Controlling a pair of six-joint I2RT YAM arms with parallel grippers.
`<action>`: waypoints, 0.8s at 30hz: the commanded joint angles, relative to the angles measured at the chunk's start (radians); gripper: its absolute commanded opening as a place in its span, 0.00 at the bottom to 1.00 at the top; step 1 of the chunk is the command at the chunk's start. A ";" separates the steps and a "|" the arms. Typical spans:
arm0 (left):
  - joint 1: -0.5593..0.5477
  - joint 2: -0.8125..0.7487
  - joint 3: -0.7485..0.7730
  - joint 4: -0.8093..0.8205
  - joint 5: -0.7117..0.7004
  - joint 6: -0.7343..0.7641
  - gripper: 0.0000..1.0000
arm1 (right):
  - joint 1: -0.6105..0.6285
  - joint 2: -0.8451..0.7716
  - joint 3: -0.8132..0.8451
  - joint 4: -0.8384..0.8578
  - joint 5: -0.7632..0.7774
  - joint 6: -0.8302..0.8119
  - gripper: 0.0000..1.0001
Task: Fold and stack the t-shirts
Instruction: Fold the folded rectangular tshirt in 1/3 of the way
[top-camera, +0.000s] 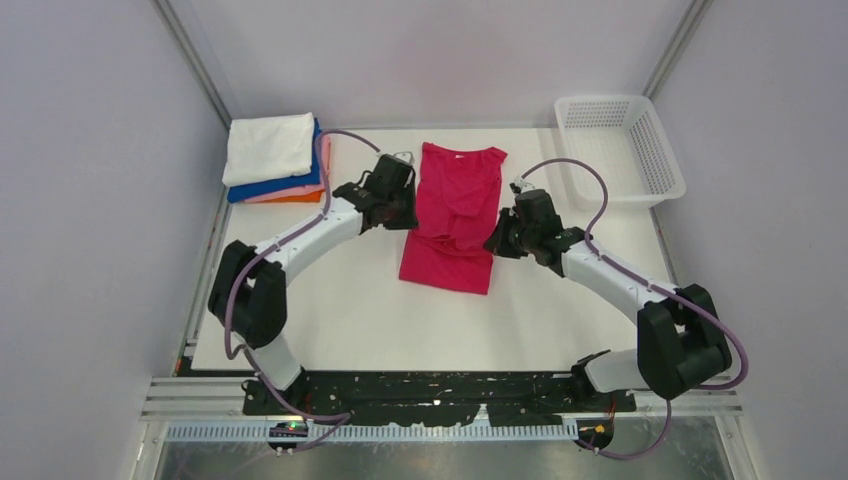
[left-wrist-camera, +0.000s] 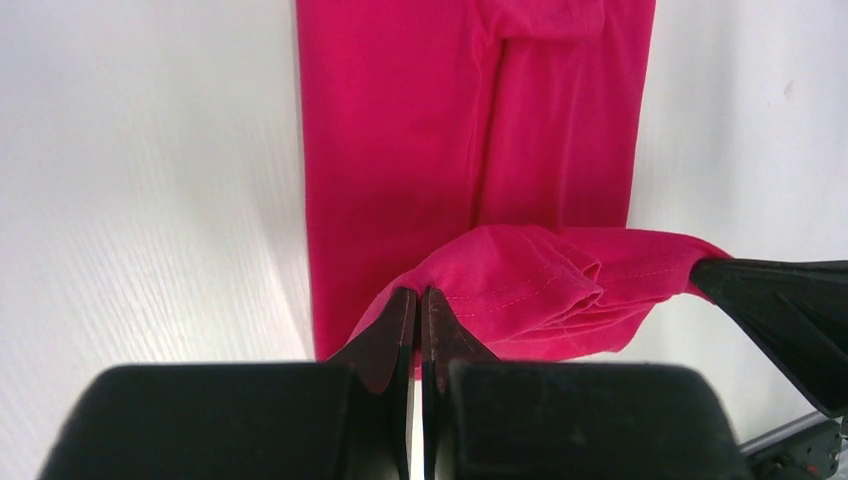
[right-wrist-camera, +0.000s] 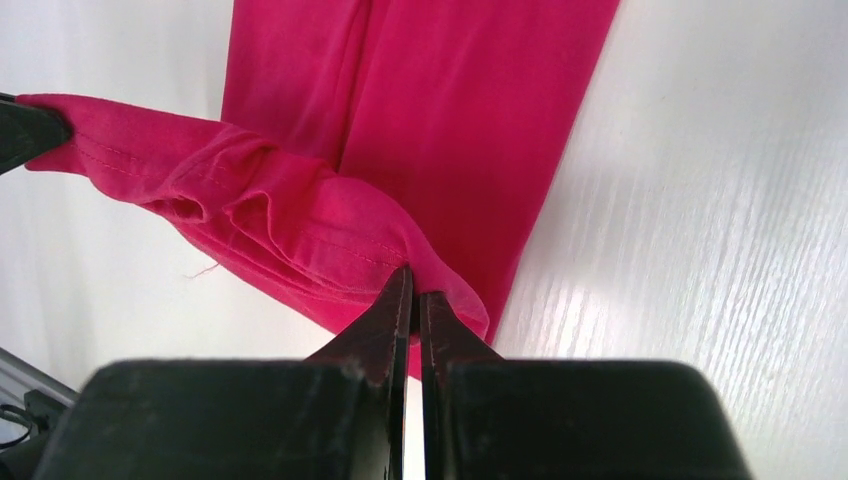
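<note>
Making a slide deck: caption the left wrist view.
Left fingers pinching the lifted hem of the magenta t-shirt.

Tabletop (top-camera: 380, 320), as you had it:
- One t-shirt (top-camera: 455, 215) lay lengthwise at the centre, collar end to the rear.
- The stack of folded t-shirts (top-camera: 270, 150) sat at the rear left corner, well apart from it.
- The basket (top-camera: 655, 150) sat at the rear right corner.
- Your left pincer (top-camera: 408, 212) was at the shirt's left edge and your right pincer (top-camera: 496, 240) at its right edge, each clamped on one end of a strip of cloth lifted between them.

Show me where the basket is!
In the top view, the basket sits at the far right corner of the table, to the right of the red shirt.
</note>
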 joint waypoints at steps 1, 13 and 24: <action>0.029 0.072 0.118 -0.042 0.024 0.049 0.00 | -0.041 0.066 0.078 0.077 -0.064 -0.031 0.05; 0.083 0.289 0.329 -0.100 0.080 0.057 0.00 | -0.111 0.252 0.170 0.134 -0.081 -0.022 0.05; 0.125 0.481 0.532 -0.171 0.114 0.039 0.34 | -0.160 0.387 0.225 0.204 -0.034 0.082 0.22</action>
